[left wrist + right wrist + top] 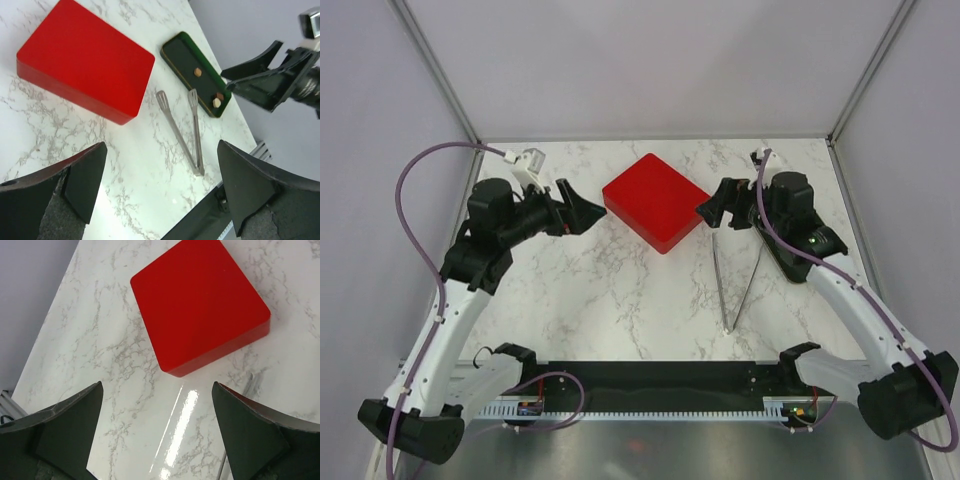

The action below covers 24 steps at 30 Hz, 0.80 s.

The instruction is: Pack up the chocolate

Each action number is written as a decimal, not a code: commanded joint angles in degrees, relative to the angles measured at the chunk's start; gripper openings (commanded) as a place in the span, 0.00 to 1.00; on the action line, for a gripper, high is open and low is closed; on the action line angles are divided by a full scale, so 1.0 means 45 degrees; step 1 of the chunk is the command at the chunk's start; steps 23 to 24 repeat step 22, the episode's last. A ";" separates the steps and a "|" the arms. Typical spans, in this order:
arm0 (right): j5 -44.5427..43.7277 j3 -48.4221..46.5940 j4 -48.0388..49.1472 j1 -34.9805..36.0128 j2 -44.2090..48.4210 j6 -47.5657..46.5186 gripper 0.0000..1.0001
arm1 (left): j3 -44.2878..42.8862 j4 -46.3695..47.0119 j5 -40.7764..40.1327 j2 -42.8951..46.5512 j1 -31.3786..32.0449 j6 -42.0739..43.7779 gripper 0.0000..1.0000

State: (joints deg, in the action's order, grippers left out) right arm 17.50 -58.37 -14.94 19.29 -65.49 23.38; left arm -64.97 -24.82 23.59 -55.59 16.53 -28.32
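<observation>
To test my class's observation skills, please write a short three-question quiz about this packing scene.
1. True or false: the red box is closed.
2. The tongs lie: A) on the box; B) on the table; C) under the box.
3. What does the chocolate rest on?
Key: 1 true; 2 B; 3 the dark green tray.

One red box (655,200); one tongs (181,136); one dark tray (185,55); chocolate pieces (198,72), seemingly three.
</observation>
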 commanded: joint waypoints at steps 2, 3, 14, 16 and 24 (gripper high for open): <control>-0.1895 0.0919 -0.0684 0.0050 0.1505 -0.0077 0.98 | 0.1701 -0.0403 0.0791 0.1585 0.0017 0.1291 1.00; -0.1954 0.1191 -0.0684 0.0050 0.1933 -0.0097 0.98 | 0.1974 -0.0325 0.0811 0.1882 0.0017 0.1505 1.00; -0.1466 0.2248 -0.0450 0.0049 0.2992 -0.0136 0.98 | 0.3129 -0.0051 0.0108 0.4073 -0.0003 0.2133 1.00; -0.1505 0.2229 -0.0430 0.0050 0.3031 -0.0097 0.98 | 0.3071 -0.0051 0.0128 0.4053 0.0017 0.1977 1.00; -0.1797 0.2268 -0.0411 0.0050 0.3265 -0.0116 0.98 | 0.2973 -0.0071 0.0089 0.4112 -0.0002 0.1918 1.00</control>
